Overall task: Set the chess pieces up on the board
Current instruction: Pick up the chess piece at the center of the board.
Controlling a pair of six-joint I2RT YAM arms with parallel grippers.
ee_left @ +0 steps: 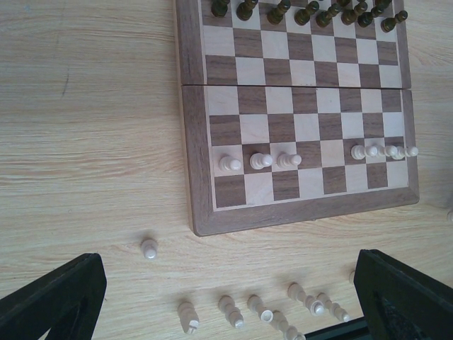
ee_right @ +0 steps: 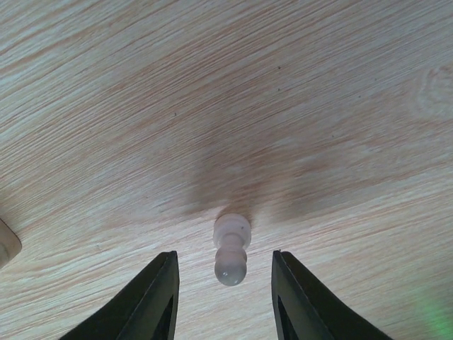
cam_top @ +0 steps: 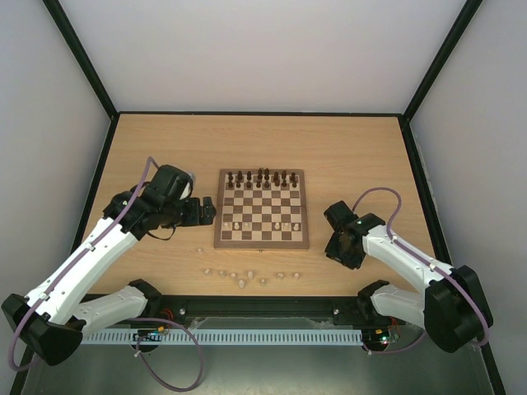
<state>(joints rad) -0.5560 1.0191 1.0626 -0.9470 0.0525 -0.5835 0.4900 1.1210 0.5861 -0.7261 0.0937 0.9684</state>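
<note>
Chess pieces (ee_left: 262, 161) partly set. One cream pawn (ee_right: 231, 248) sits on the table right of the board (cam_top: 262, 244). The right gripper (ee_right: 223, 261) straddles it, fingers not touching: squeeze next, then lift. The left gripper (ee_left: 228, 262) hangs wide, empty. On the board, three cream pawns stand left and a bunched few right. Roughly nine loose pieces (cam_top: 241, 282) wait in front.

Board (cam_top: 262, 210) at centre of table (cam_top: 362, 148).
- Far two ranks packed with dark pieces (cam_top: 262, 178); no finger room between.
- Middle ranks bare: wide way in from above.
- Cream pawns (ee_left: 258, 161) on near second rank in two clusters, gap between; nearest rank bare.

Left gripper (cam_top: 206, 211) just beside board's left edge, blocking that side.

Loose cream pieces (cam_top: 243, 276) crowd table's near edge, gaps between them. Lone pawn (ee_left: 148, 248) left of them has room all round.

Right gripper (cam_top: 342, 251) off board's near right corner, jaws flanking standing pawn (ee_right: 231, 249), slim gap either side.
</note>
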